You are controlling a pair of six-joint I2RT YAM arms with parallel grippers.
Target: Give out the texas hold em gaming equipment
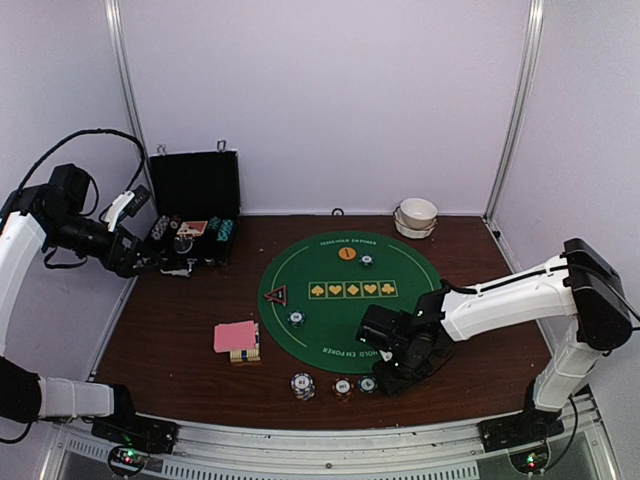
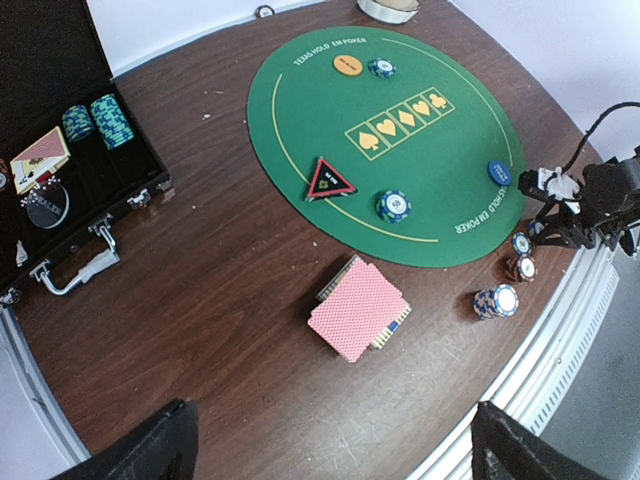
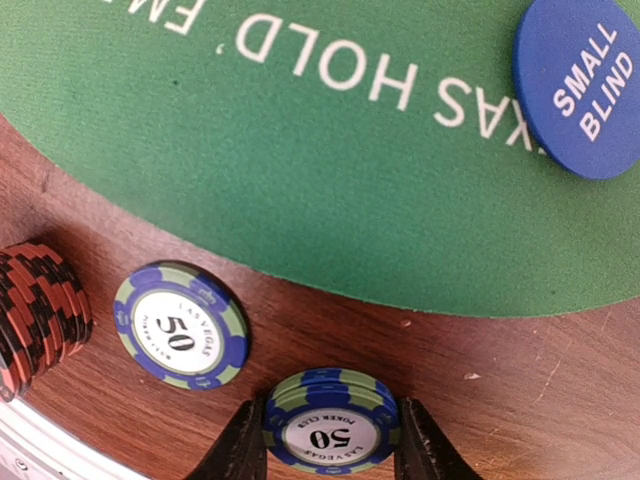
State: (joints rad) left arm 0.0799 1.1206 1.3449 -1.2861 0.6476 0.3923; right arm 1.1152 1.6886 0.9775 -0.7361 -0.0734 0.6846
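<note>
My right gripper [image 3: 331, 440] is shut on a short stack of blue-and-green 50 chips [image 3: 331, 420] over the wood, just off the green mat [image 3: 300, 150]. A single 50 chip [image 3: 181, 324] and a red-black stack [image 3: 35, 305] lie to its left. The blue small-blind button [image 3: 583, 85] sits on the mat. In the top view my right gripper [image 1: 385, 377] is at the mat's near edge. My left gripper [image 2: 335, 460] is wide open and empty, high near the case. Pink cards [image 1: 236, 337], a red triangle [image 1: 276, 295] and an orange button [image 1: 346, 254] show.
An open black case [image 1: 195, 215] with chips and cards stands at the back left. A white bowl [image 1: 417, 215] is at the back right. The cards lie on a card box [image 1: 246, 355]. Chip stacks sit on the mat [image 1: 295, 319] [image 1: 367, 261] and near the front edge [image 1: 303, 385].
</note>
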